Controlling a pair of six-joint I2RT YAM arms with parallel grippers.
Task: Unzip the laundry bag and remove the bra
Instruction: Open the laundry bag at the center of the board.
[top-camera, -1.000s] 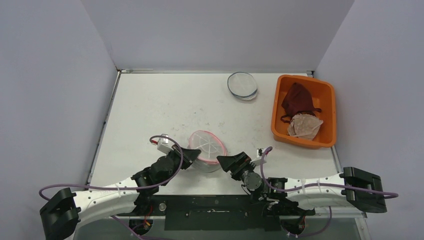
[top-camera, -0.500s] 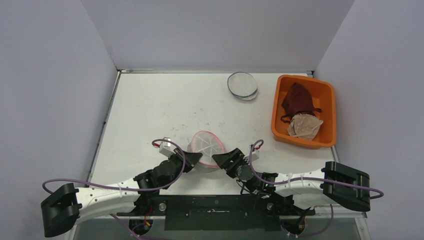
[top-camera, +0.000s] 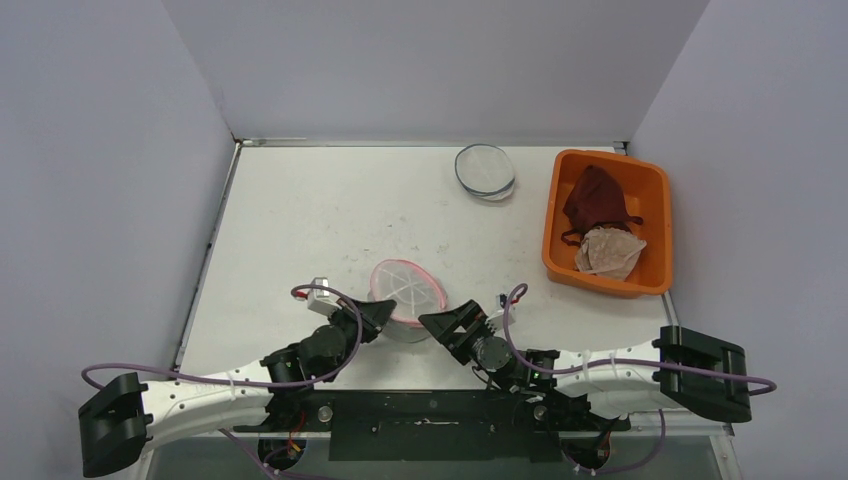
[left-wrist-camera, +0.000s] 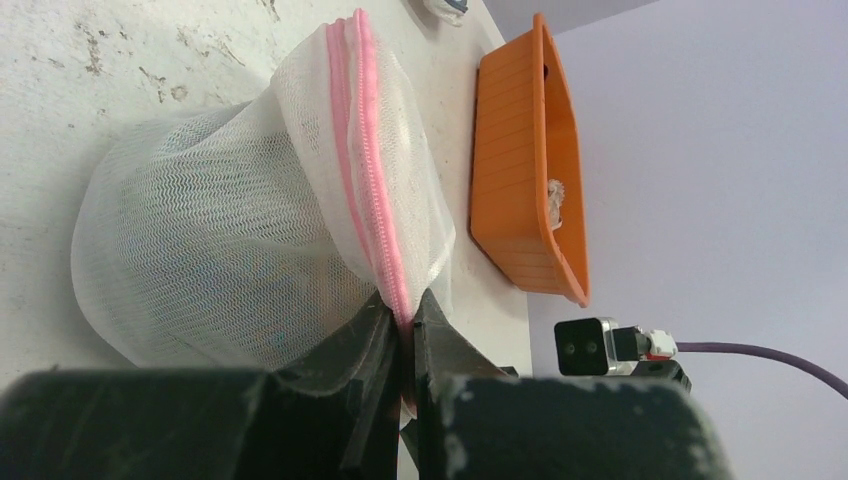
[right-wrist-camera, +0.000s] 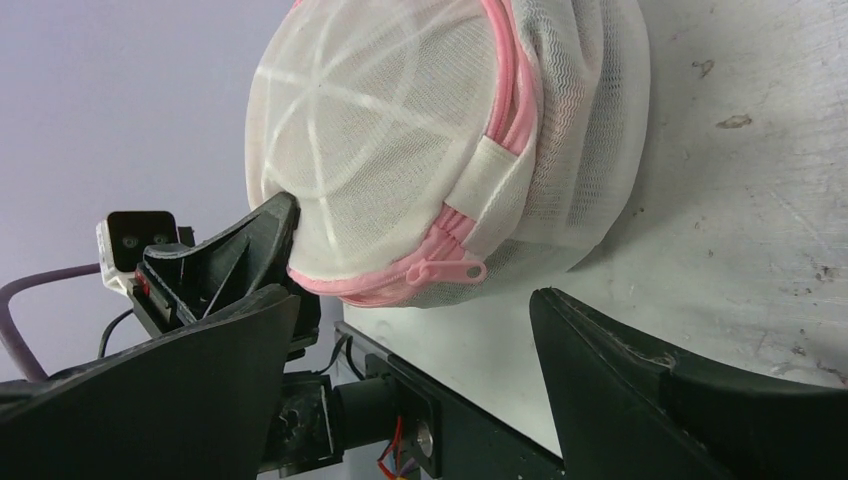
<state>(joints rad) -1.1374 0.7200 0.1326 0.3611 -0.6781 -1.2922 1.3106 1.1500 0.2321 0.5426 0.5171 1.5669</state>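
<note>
Both arms have edged leftward, the left one shifting the mesh laundry bag (top-camera: 405, 288) slightly; it sits zipped on the table (top-camera: 300, 220) near the front edge. The left gripper (left-wrist-camera: 403, 322) pinches its pink zipper (left-wrist-camera: 365, 150) seam, while the right gripper (right-wrist-camera: 412, 298) gapes wide just short of the zipper pull (right-wrist-camera: 447, 270).

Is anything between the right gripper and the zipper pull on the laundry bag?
Nothing visible. The zipper pull faces the open right gripper across bare space; the left gripper pinches the laundry bag to one side.

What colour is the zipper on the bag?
Pink. The zipper shows best in the right wrist view, on the white laundry bag.
</note>
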